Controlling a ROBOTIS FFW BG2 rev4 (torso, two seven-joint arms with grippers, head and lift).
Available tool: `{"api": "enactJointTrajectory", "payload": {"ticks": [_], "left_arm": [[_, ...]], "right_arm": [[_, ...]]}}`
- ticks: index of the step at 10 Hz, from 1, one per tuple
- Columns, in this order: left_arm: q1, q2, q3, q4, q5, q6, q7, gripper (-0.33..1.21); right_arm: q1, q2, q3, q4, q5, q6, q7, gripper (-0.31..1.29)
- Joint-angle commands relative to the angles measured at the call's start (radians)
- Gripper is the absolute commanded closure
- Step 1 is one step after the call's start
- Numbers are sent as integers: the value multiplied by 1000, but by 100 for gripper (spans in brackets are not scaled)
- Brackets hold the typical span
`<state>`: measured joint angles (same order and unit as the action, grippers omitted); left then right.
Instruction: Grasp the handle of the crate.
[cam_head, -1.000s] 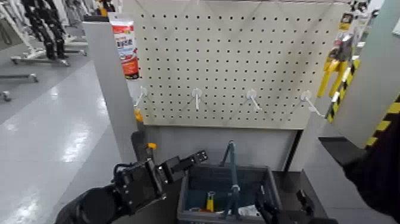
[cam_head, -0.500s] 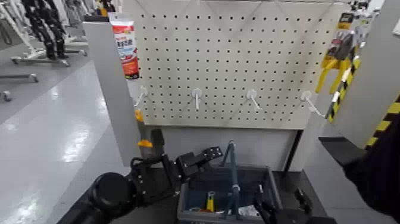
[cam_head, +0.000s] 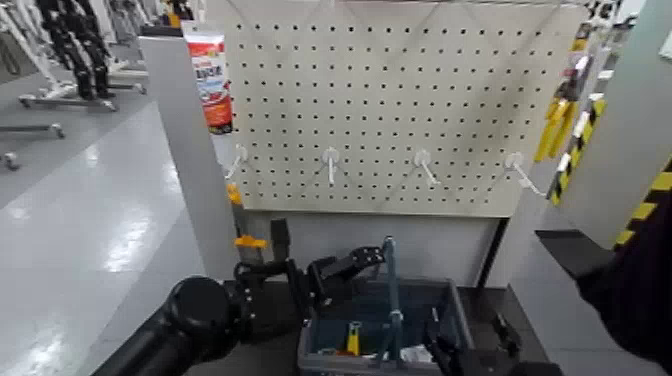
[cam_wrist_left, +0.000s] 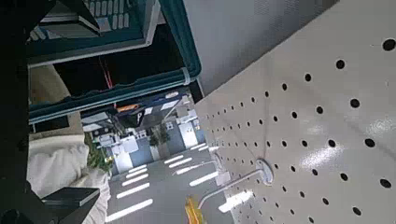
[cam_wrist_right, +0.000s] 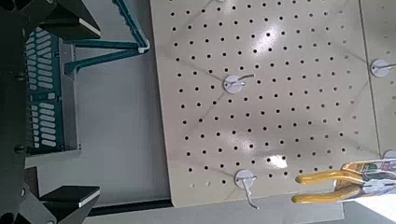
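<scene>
Across the second we see our left gripper (cam_head: 362, 262) travel right and farther into the scene. It began left of the crate (cam_head: 452, 300), near its left rim, with its fingertips short of the handle (cam_head: 389, 275). Half a second later the fingertips had come close to the handle's upright arch. Now they sit just beside the top of that arch, above the crate's far left corner; whether they touch it we cannot tell. The left arm's dark forearm has swung in behind, filling more of the lower left.
</scene>
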<state>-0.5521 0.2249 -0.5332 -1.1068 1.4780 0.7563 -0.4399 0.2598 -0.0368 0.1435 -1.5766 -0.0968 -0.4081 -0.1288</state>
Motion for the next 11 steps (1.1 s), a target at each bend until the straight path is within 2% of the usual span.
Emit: {"api": "enactJointTrajectory", "payload": {"ticks": [1, 6, 9, 11], "left_arm": [[-42, -4, -34, 73, 62, 20, -19, 11], [-104, -32, -97, 180, 108, 5, -91, 11], [-163, -56, -179, 285, 157, 25, -198, 11], [-190, -64, -199, 324, 160, 38, -227, 12]], "right_arm": [[-7, -2, 8, 6, -4, -6, 0, 13], [-19, -2, 22, 17, -8, -15, 0, 13], [-27, -3, 31, 26, -12, -21, 0, 13], [-31, -3, 34, 29, -14, -24, 0, 13]]}}
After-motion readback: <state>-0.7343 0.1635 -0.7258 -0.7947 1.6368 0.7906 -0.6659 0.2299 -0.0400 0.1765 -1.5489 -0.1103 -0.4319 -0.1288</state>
